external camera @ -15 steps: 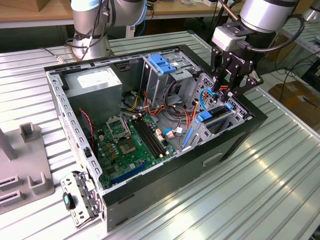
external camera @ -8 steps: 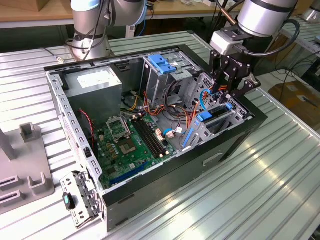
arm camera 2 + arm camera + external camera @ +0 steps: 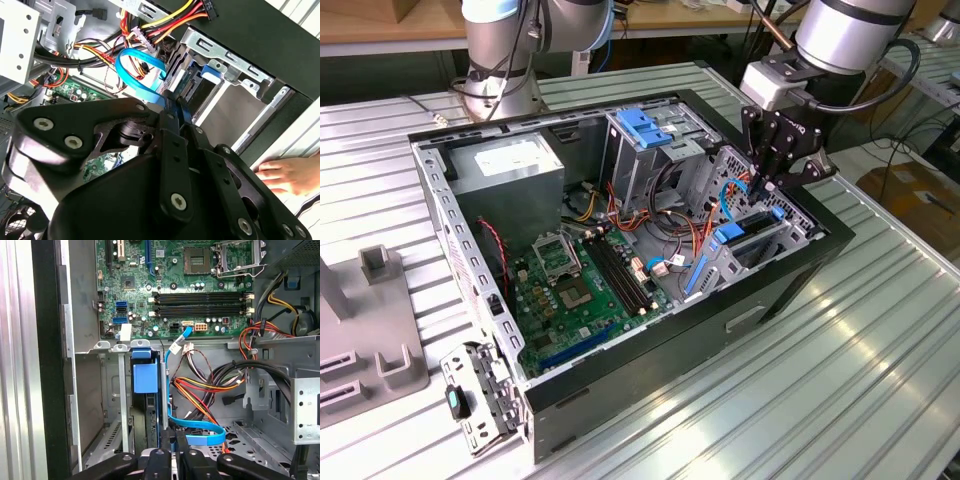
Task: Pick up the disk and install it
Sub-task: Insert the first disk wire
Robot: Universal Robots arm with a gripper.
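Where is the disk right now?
In the exterior view, the disk stands on edge in the drive bay at the exterior view's right, just below the tool.

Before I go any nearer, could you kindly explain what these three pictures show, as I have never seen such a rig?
This is one robot arm with a pincer for grasping. The exterior view is taken from off the arm. It shows an open computer case lying on a ribbed metal table. Both wrist views come from cameras riding on the arm, so they look past the pincer into the case. The disk, framed in blue plastic, stands on edge in a bay at the exterior view's right end of the case, beside a blue cable. The pincer hangs right at that bay. I cannot tell whether it grips the disk. In the second wrist view, a person's hand lies just outside the case.
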